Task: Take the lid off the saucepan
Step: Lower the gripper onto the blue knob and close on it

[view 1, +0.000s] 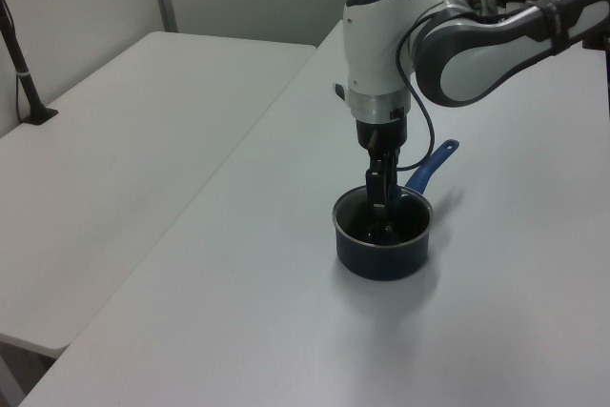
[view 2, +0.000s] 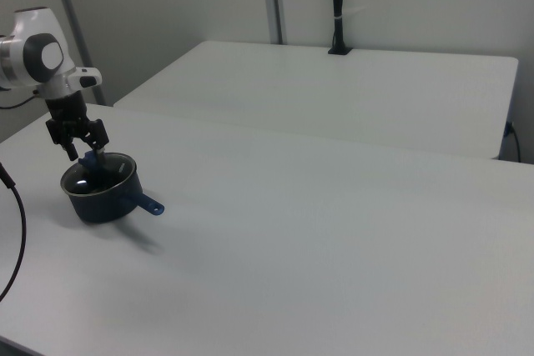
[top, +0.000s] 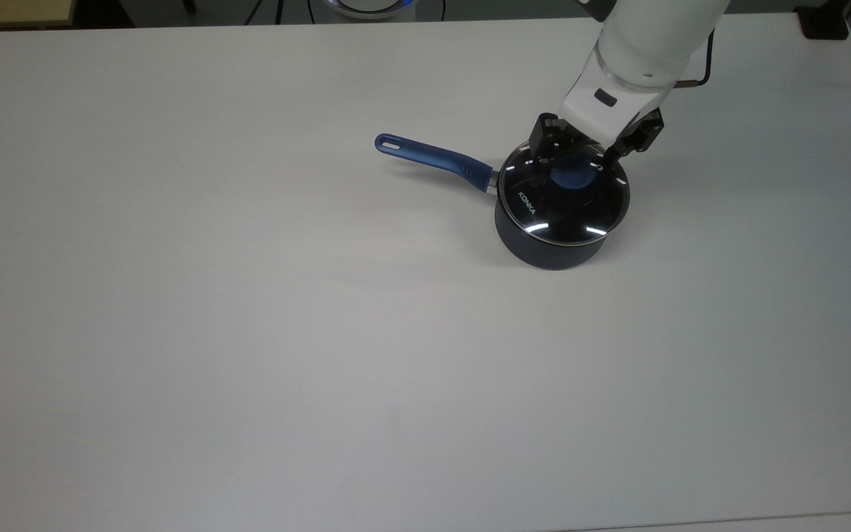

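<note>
The dark saucepan [top: 544, 255] stands on the white table [top: 248, 332], its long blue handle [top: 433, 157] pointing to the top view's left. The glass lid [top: 573, 214] rests on it, with a blue knob [top: 572, 179] at its centre. My gripper [top: 575, 160] hangs just above the lid, open, one finger on each side of the knob. In the left view the gripper [view 1: 381, 195] reaches down to the saucepan [view 1: 381, 250]. The right view shows the gripper [view 2: 83, 152] over the saucepan [view 2: 102, 199] at the right view's far left.
A second white table [view 1: 143, 140] stands beside this one, pushed up against it, with a black post [view 1: 24, 73] on it. A black cable [view 2: 12, 231] hangs at the right view's left edge. Wide bare tabletop lies to the top view's left of the saucepan.
</note>
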Motion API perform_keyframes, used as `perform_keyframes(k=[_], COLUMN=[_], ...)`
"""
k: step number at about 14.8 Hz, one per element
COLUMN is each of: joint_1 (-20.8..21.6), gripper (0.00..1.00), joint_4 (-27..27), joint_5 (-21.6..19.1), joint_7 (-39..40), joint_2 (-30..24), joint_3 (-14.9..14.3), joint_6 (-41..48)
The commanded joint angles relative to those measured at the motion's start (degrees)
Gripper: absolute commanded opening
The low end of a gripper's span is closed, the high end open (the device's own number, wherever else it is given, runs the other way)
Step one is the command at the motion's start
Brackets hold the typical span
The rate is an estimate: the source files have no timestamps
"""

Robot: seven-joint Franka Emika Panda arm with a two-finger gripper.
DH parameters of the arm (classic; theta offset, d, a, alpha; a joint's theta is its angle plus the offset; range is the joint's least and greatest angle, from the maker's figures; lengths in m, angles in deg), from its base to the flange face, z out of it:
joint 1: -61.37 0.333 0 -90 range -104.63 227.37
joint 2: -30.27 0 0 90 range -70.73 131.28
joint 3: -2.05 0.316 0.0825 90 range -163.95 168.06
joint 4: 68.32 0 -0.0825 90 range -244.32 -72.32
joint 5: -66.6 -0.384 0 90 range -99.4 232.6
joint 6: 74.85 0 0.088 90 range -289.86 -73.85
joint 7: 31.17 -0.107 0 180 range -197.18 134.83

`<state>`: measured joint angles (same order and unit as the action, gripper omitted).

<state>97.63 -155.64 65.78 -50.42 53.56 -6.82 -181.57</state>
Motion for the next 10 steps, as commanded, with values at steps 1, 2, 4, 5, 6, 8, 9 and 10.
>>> perform_keyframes(k=[1,2,4,5,6,8,9,10], joint_1=[0.0,-0.1,-0.1,-0.2,-0.2,-0.4,-0.4,-0.4], gripper=[0.83,0.82,0.78,0.75,0.70,0.59,0.55,0.50], joint_4=[-1.7,-1.7,-1.7,-1.7,-1.7,-1.7,-1.7,-1.7], joint_5=[0.5,0.4,0.4,0.5,0.5,0.5,0.5,0.5], joint_7=[0.8,0.8,0.9,1.0,1.1,1.2,1.2,1.3], joint_2=[-0.7,-0.7,-0.7,-0.7,-0.6,-0.6,-0.7,-0.7], joint_3=[-0.1,-0.1,-0.1,-0.1,-0.1,-0.1,-0.1,-0.1], joint_6=[-2.4,-2.4,-2.4,-2.4,-2.4,-2.4,-2.3,-2.3])
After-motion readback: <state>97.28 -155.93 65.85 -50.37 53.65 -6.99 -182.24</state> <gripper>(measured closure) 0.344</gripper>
